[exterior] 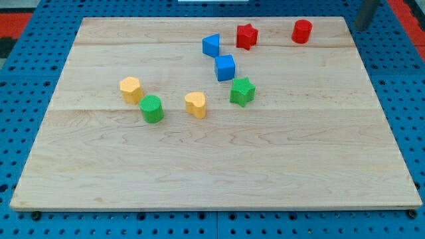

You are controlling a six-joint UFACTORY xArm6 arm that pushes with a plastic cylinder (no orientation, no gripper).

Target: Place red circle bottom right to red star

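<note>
The red circle (301, 31), a light rigid cylinder likely to slide easily, sits at the surface's (199, 166) top right, well right of the red star (246, 36); push its upper side; my tip is seen at the view's top right, just past the board's edge.

No readable text, label, brand, number or sign anywhere on blocks or board

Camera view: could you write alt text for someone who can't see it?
A wooden board holds eight small blocks: a red circle near the view's top right, level with a red star to its left. Two blue blocks, a green star, a green circle and two yellow blocks sit mid-board; my dark tip is visible at the top right, just past the board's edge.
</note>
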